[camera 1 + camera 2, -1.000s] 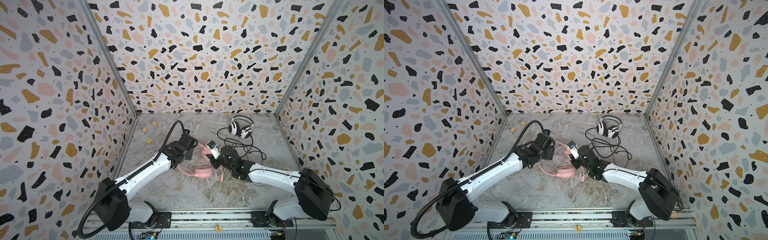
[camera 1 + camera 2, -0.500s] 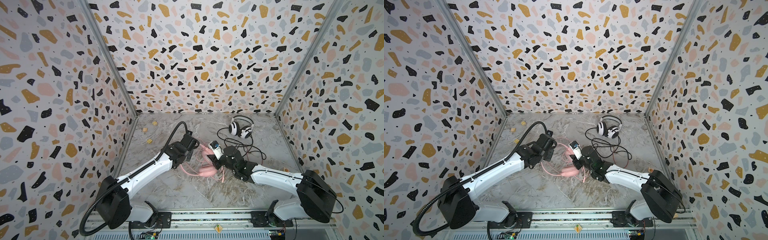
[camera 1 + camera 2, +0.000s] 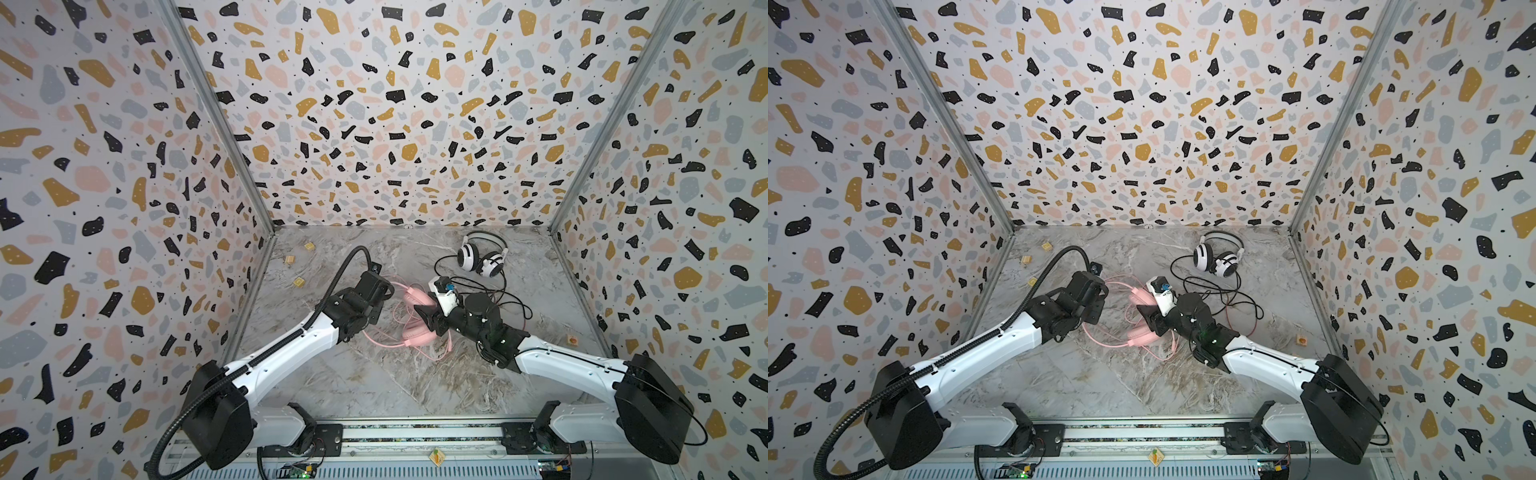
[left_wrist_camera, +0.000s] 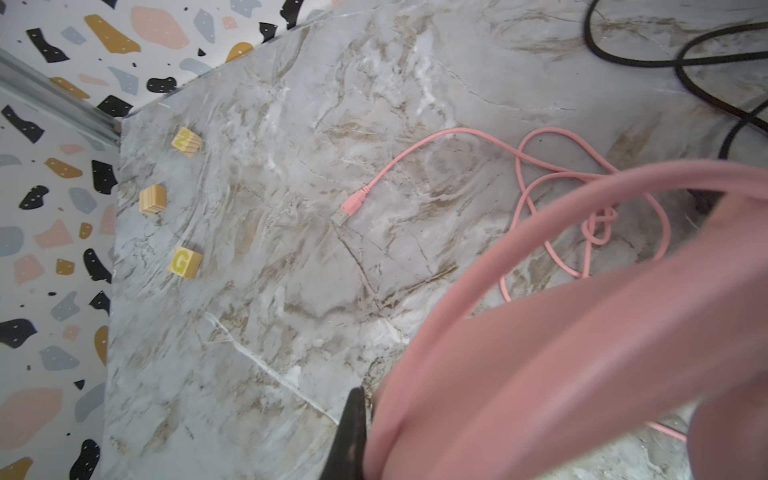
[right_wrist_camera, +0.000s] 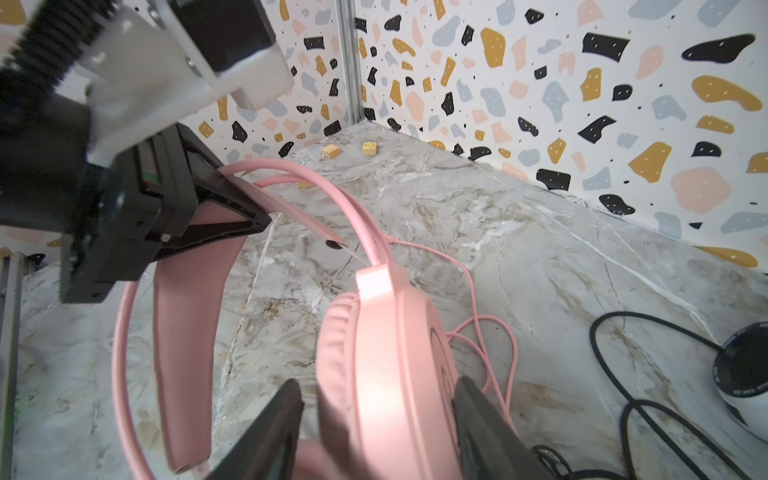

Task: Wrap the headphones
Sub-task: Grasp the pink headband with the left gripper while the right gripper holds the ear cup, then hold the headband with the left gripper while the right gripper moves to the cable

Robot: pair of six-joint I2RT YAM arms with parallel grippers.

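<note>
Pinching the headband of the pink headphones (image 3: pixel 415 337), the left gripper (image 5: pixel 232 208) has its jaws clamped tight on the band, near the middle of the marble table (image 3: pixel 374 382). The right gripper (image 5: pixel 376 384) has its jaws spread apart, one finger on each side of an ear cup. The pink cord (image 4: pixel 453 135) lies loose and tangled on the table. The white-and-black headphones (image 3: pixel 482 257) rest near the back wall, with their black cord (image 3: pixel 511 299) looping beside them.

Pink cord (image 4: pixel 419 151), black cord (image 4: pixel 656 63) clutter the table (image 3: pixel 353 386); its front lies bare.
</note>
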